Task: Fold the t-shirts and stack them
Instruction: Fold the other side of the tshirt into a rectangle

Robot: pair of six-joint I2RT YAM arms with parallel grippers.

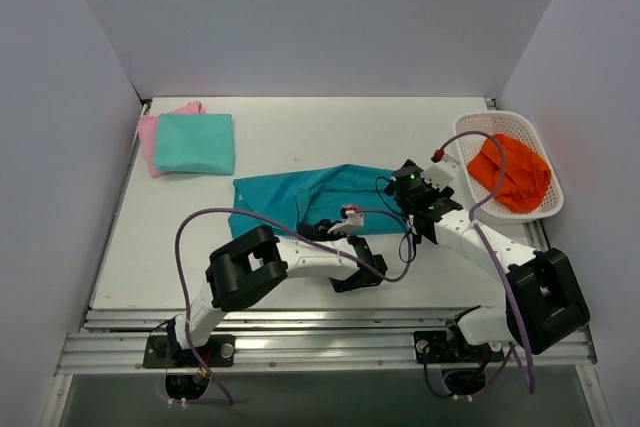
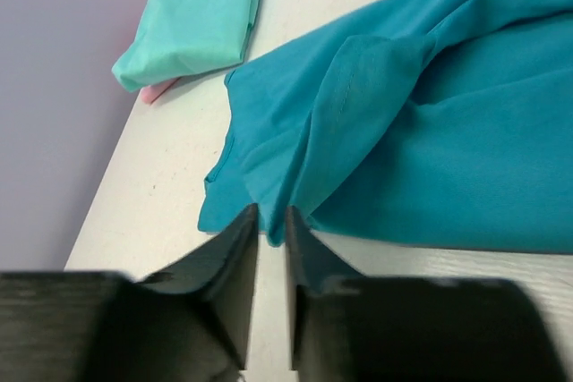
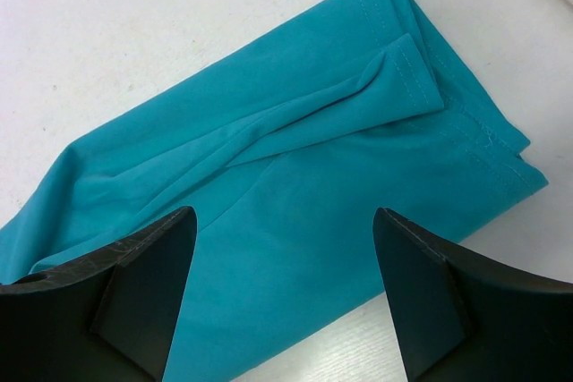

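Your left fingers (image 2: 224,275) stand only a narrow slit apart, with pale surface (image 1: 300,132) showing through the gap. They have no clear hold on anything. A folded edge of the teal t-shirt (image 2: 430,131) ends right at their tips, and you cannot tell from the wrist view whether the cloth touches them. Your right fingers (image 3: 143,292) are spread wide and hold nothing. They hover above the right end of the same t-shirt, where a short sleeve lies folded over the body and the hemmed edges run together at the corner. From above, the teal t-shirt lies in the middle of the surface as a long, wrinkled band running left to right. Your left fingers are at its near edge and your right ones over its right end. Well apart from it, in the far left corner, the aqua-mint t-shirt (image 1: 195,142) sits folded into a neat square on top of the pink t-shirt (image 1: 148,132), which peeks out along the left and far sides. At the far right edge a white basket (image 1: 500,119) holds a crumpled orange cloth (image 1: 512,172).
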